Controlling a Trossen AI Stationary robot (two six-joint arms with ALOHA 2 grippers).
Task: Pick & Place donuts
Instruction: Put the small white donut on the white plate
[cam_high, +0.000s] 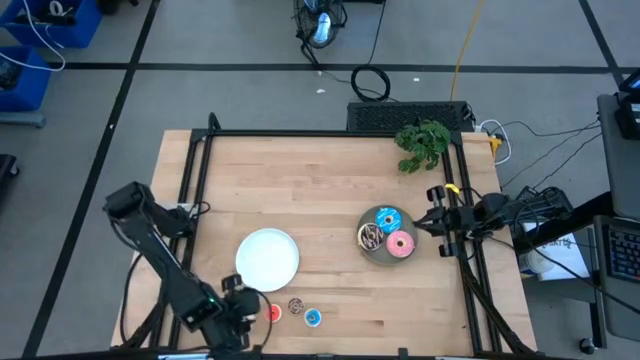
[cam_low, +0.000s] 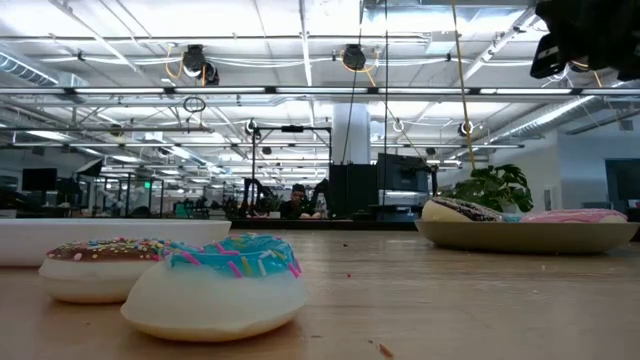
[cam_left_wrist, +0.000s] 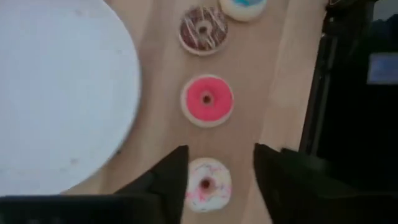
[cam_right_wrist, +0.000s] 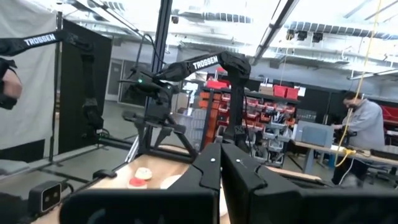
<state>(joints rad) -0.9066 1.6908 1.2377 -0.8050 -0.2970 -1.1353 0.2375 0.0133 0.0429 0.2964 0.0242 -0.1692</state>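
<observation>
Three larger donuts (cam_high: 386, 233) sit on the grey plate (cam_high: 372, 252) near the desk's right edge, four tiny donuts (cam_left_wrist: 206, 99) lie unplaced along the front edge beside the white plate (cam_high: 267, 257), where the left pincer (cam_left_wrist: 215, 167) hangs spread above the pale pink one (cam_left_wrist: 207, 184), while the right pincer (cam_right_wrist: 219, 167) waits clenched at the right edge

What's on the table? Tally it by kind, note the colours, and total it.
Large donuts: 3 (blue, brown, pink)
Tiny donuts: 4 (red, brown, blue, pale pink)
Plates: 2 (white, grey)
Plant: 1
Total: 10
</observation>
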